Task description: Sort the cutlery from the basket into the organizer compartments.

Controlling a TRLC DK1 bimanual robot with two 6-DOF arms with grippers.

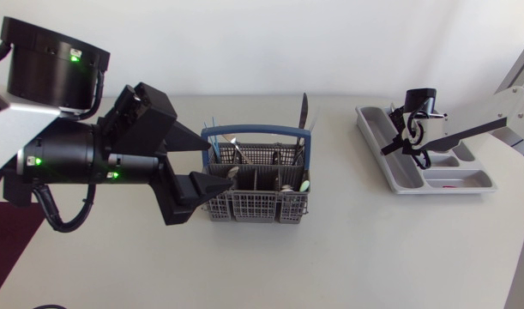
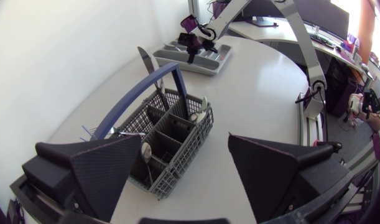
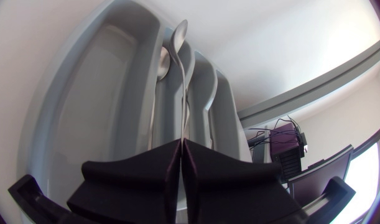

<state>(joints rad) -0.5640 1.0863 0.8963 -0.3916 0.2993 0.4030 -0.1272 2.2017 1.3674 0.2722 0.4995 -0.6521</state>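
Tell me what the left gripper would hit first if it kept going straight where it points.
Most likely the basket: its near end lies right ahead of the open left gripper, though its height above the rim is unclear.

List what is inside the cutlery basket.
In the basket: a dark knife rising at the back, a spoon in an end compartment, other cutlery. The walls hide their lower ends.

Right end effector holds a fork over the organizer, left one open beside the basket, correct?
Not a fork: the right wrist view shows the right end effector shut on a spoon. It is over the organizer, and the left end effector is open beside the basket.
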